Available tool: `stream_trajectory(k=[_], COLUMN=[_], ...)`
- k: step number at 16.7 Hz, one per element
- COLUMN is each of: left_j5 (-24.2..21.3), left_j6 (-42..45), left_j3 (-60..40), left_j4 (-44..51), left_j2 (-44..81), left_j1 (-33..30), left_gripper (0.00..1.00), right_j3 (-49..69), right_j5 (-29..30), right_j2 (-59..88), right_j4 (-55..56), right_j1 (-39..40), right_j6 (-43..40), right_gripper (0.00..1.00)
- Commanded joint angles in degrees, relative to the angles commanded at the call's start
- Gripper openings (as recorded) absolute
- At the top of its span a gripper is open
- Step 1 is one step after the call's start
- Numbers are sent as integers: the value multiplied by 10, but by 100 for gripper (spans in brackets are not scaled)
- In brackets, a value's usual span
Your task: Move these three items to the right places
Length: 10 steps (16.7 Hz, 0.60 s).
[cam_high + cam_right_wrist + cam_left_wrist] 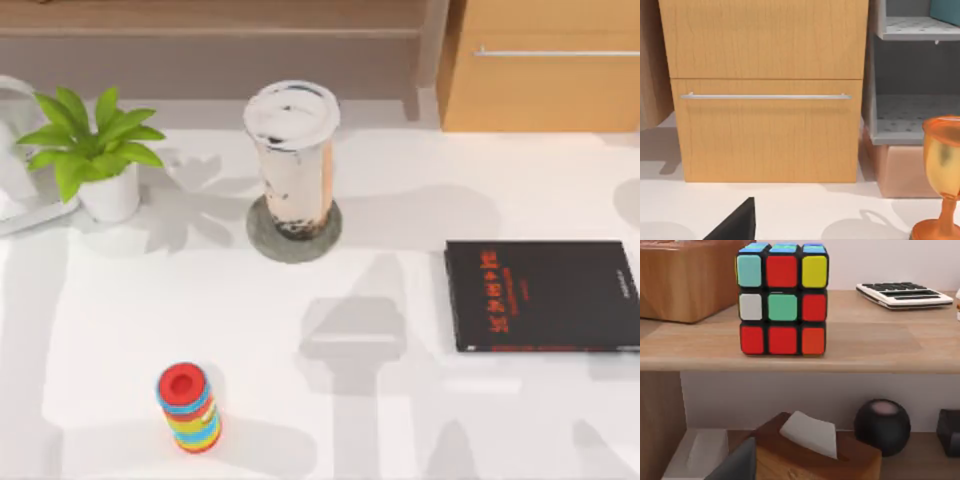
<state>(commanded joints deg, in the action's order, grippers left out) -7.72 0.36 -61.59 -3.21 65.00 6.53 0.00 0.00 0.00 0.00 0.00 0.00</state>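
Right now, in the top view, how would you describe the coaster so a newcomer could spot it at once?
Start at the white table and look toward its back edge, right of the potted plant. There the tall cup of milky tea stands upright on the coaster. It is a flat, round, grey disc peeking out around the cup's base, unlike the rectangular black book at the right or the colourful ring stack near the front.

Clear plastic cup (294,165) with a white lid on a rough, stone-like grey coaster (293,240); matt black book (545,294) cover; smooth white table (400,430); grained wooden drawer (765,90) with metal handle (765,96).
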Motion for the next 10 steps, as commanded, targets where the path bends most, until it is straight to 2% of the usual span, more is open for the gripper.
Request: stream_trajectory(k=[6, 10], left_j5=[37, 59], left_j6=[-10, -10], left_j3=[323, 497], left_j4=[29, 36], left_j2=[-330, -522], left_j1=[-31, -50], left_gripper=[100, 100], right_j3=[0, 0], right_j5=[0, 0], right_j2=[0, 0], right_j4=[0, 0], right_j1=[0, 0], right_j6=[0, 0], right_gripper=[100, 100])
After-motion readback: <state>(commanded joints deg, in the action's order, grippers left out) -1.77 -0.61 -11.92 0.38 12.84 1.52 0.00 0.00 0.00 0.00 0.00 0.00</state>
